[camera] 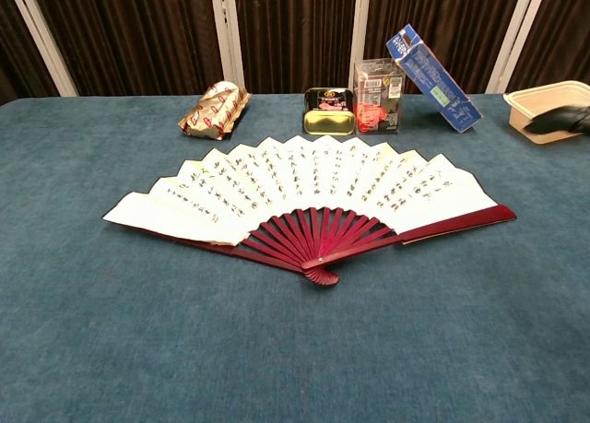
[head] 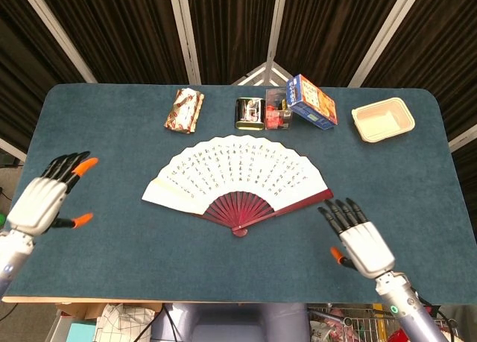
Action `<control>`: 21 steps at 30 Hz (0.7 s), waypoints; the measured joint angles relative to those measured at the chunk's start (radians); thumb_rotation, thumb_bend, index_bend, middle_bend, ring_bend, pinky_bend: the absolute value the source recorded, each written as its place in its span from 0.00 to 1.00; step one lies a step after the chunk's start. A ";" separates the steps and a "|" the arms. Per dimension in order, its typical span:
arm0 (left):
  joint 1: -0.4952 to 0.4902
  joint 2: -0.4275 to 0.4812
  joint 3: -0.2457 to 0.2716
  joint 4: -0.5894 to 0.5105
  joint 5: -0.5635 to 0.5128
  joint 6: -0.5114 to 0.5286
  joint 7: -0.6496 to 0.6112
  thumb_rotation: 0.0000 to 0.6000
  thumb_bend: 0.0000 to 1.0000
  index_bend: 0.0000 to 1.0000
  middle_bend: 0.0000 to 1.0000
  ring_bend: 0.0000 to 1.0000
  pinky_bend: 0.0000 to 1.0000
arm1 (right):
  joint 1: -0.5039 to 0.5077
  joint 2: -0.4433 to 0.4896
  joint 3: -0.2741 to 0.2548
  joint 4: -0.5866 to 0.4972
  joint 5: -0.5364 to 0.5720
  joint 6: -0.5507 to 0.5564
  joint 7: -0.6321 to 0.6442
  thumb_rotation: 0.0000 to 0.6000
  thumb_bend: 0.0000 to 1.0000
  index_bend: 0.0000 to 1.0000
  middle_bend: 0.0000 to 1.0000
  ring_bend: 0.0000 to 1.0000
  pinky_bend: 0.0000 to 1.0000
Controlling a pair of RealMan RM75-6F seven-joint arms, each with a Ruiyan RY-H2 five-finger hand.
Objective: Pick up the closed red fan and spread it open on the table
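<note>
While both hands' fingers (head: pixel 68 165) spread empty, fan (head: pixel 238 178) lies open; cream tray (head: pixel 383 120) holds nothing.

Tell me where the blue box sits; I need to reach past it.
In the head view the blue box leans at the table's far edge, right of centre, beside the clear case and left of the tray.
</note>
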 measured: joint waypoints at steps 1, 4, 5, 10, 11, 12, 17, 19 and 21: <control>0.021 -0.001 0.013 0.001 0.018 0.022 0.005 1.00 0.06 0.04 0.00 0.00 0.00 | -0.022 -0.003 0.005 0.004 0.013 0.030 0.000 1.00 0.36 0.00 0.00 0.00 0.00; 0.093 -0.012 0.059 0.009 0.075 0.095 0.031 1.00 0.05 0.01 0.00 0.00 0.00 | -0.081 -0.006 0.015 0.014 0.047 0.104 0.016 1.00 0.36 0.00 0.00 0.00 0.00; 0.122 -0.019 0.076 0.014 0.092 0.123 0.042 1.00 0.05 0.00 0.00 0.00 0.00 | -0.098 -0.005 0.017 0.017 0.055 0.125 0.025 1.00 0.36 0.00 0.00 0.00 0.00; 0.232 -0.064 0.121 0.050 0.128 0.237 0.057 1.00 0.04 0.00 0.00 0.00 0.00 | -0.193 0.011 0.025 0.042 0.089 0.239 0.090 1.00 0.36 0.00 0.00 0.00 0.00; 0.254 -0.081 0.125 0.066 0.136 0.267 0.058 1.00 0.04 0.00 0.00 0.00 0.00 | -0.206 0.016 0.027 0.048 0.093 0.256 0.104 1.00 0.36 0.00 0.00 0.00 0.00; 0.267 -0.093 0.126 0.081 0.141 0.287 0.059 1.00 0.04 0.00 0.00 0.00 0.00 | -0.219 0.021 0.029 0.055 0.095 0.272 0.119 1.00 0.36 0.00 0.00 0.00 0.00; 0.314 -0.142 0.124 0.194 0.154 0.358 0.064 1.00 0.03 0.00 0.00 0.00 0.00 | -0.277 0.046 0.036 0.103 0.087 0.342 0.184 1.00 0.36 0.00 0.00 0.00 0.00; 0.329 -0.153 0.123 0.236 0.149 0.365 0.058 1.00 0.03 0.00 0.00 0.00 0.00 | -0.288 0.047 0.042 0.119 0.082 0.352 0.196 1.00 0.36 0.00 0.00 0.00 0.00; 0.345 -0.161 0.121 0.270 0.139 0.370 0.039 1.00 0.02 0.00 0.00 0.00 0.00 | -0.292 0.041 0.049 0.133 0.076 0.354 0.197 1.00 0.36 0.00 0.00 0.00 0.00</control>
